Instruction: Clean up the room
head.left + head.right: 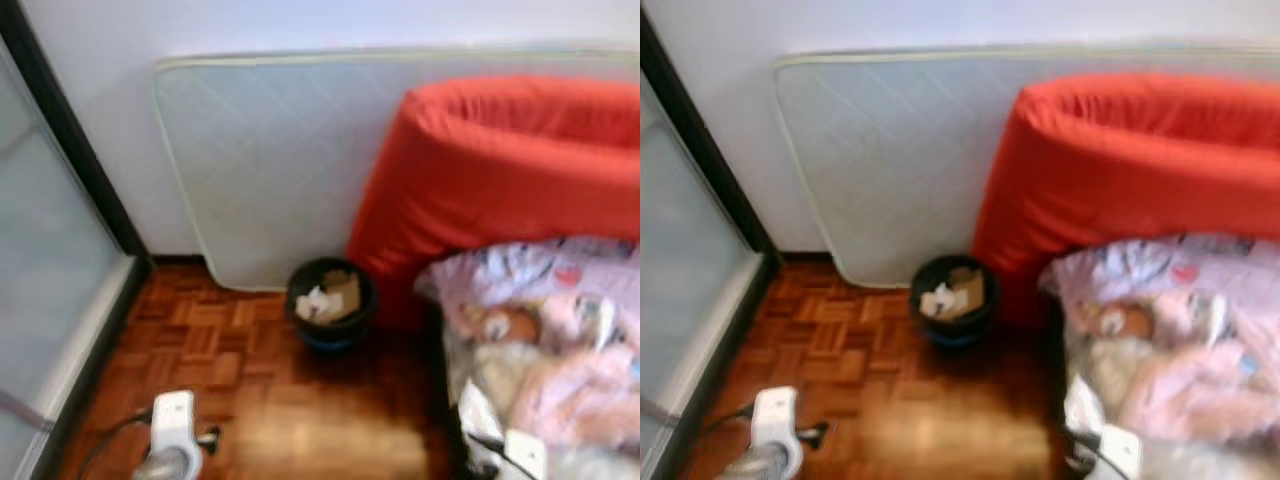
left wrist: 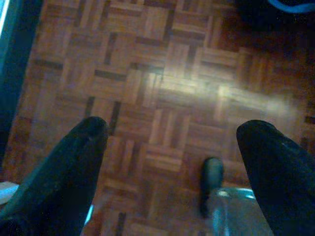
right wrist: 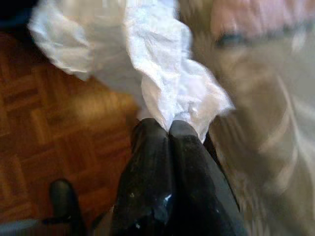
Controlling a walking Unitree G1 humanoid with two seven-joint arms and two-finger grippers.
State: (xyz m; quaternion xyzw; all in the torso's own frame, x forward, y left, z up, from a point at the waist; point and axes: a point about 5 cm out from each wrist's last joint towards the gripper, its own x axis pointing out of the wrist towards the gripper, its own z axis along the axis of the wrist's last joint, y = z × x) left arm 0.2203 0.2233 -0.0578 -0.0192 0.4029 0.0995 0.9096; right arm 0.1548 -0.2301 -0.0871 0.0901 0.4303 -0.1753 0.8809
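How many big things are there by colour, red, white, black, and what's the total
Red: 1, the red mattress leaning by the bed.
White: 2, the white mattress against the wall and the crumpled paper pinched in the right gripper.
Black: 1, the waste bin on the floor, with paper scraps inside.
Total: 4.

Floor: reddish-brown wooden parquet floor (image 1: 240, 390), with a bright glare patch near centre. Far: plain white wall (image 1: 300, 25). Pale quilted mattress (image 1: 270, 160) stands against it. Left: frosted glass sliding door (image 1: 45, 290) in a black frame. Right: red padded headboard (image 1: 500, 170).
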